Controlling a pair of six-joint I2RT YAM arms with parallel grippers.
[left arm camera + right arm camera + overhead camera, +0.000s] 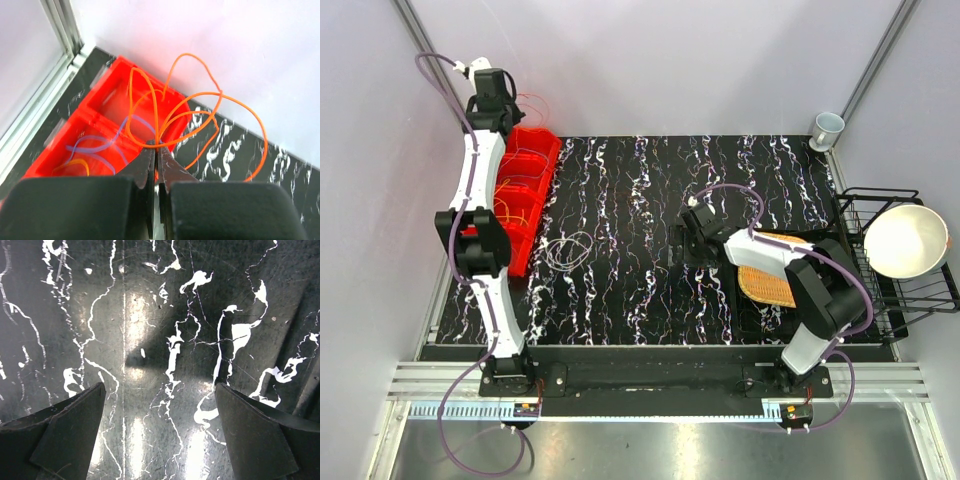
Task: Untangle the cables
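Note:
My left gripper (157,144) is shut on an orange cable (220,100) and holds its loops in the air above the far end of the red bin (107,107); in the top view it (505,100) hangs beyond the table's back left corner. Blue (100,145) and yellow-orange (75,164) cables lie in the bin's compartments. A whitish-grey cable (568,249) lies coiled on the table right of the bin (520,195). My right gripper (160,390) is open and empty over bare tabletop, at the table's middle right (692,228).
A black marbled table (640,280). A woven mat (768,280) lies under the right arm. A black wire rack (895,290) with a white bowl (905,240) stands at the right edge. A cup (827,128) sits at the back right corner.

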